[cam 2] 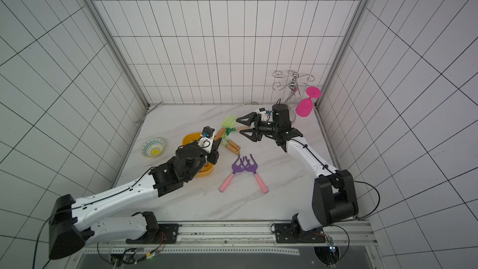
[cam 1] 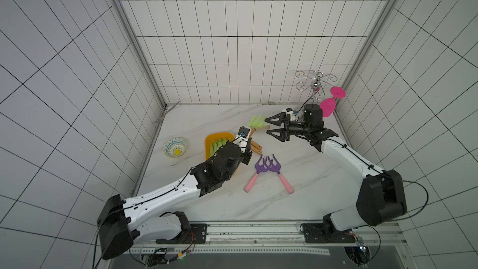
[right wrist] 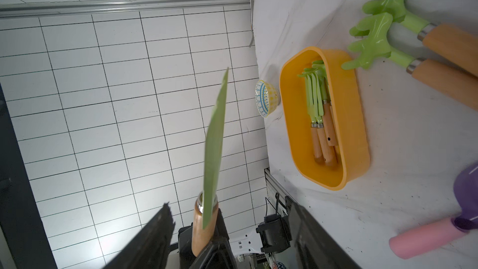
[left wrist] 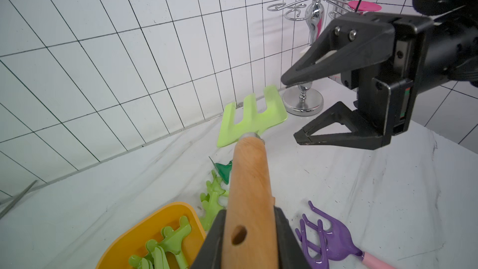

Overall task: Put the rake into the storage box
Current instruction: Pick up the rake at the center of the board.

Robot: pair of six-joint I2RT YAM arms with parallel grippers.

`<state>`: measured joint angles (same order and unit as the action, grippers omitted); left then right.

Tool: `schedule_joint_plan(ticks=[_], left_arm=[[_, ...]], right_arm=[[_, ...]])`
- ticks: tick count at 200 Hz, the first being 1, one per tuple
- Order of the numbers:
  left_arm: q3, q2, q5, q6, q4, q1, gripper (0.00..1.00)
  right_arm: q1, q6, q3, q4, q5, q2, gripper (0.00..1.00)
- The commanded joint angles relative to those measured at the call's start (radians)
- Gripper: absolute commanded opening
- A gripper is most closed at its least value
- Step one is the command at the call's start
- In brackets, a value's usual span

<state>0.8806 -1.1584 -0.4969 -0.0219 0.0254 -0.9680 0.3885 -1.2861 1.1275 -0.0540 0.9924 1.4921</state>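
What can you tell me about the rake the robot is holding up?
The rake has a flat, light green head with broad tines, a metal collar and a wooden handle with a hole. The left gripper is shut on the handle, holding it off the table. Its head is just in front of the right gripper's open jaws, apparently untouched.

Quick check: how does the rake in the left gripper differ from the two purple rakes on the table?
The held rake has a flat light-green head and a wooden handle; the purple rakes have curved purple prongs and pink handles. The held rake is off the table, clamped at its handle by the left gripper; the purple rakes lie loose on it, heads together. Both are outside the storage box.
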Motion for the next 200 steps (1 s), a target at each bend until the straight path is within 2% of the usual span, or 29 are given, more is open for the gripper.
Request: schedule_joint_plan(ticks=[1, 48, 104, 145, 172, 183, 200], left_arm=[[-0.015, 0.012, -0.072, 0.047, -0.083, -0.014, 0.0], [-0.017, -0.024, -0.091, 0.081, -0.101, -0.049, 0.0], [-0.014, -0.071, -0.149, 0.119, -0.162, -0.076, 0.0], [-0.003, -0.135, -0.216, 0.167, -0.224, -0.113, 0.0], [0.004, -0.164, -0.274, 0.182, -0.237, -0.133, 0.0], [0.007, -0.176, -0.305, 0.173, -0.237, -0.135, 0.0], [0.011, -0.179, -0.32, 0.171, -0.233, -0.14, 0.0]], right_arm=[[0.014, 0.016, 0.053, 0.015, 0.034, 0.013, 0.74], [0.052, -0.116, 0.061, -0.193, 0.006, 0.048, 0.74], [0.113, -0.163, 0.092, -0.253, 0.02, 0.093, 0.71], [0.131, -0.173, 0.109, -0.254, 0.026, 0.114, 0.55], [0.128, -0.18, 0.084, -0.256, 0.008, 0.106, 0.48], [0.127, -0.17, 0.089, -0.248, 0.012, 0.103, 0.47], [0.128, -0.12, 0.1, -0.176, 0.004, 0.097, 0.39]])
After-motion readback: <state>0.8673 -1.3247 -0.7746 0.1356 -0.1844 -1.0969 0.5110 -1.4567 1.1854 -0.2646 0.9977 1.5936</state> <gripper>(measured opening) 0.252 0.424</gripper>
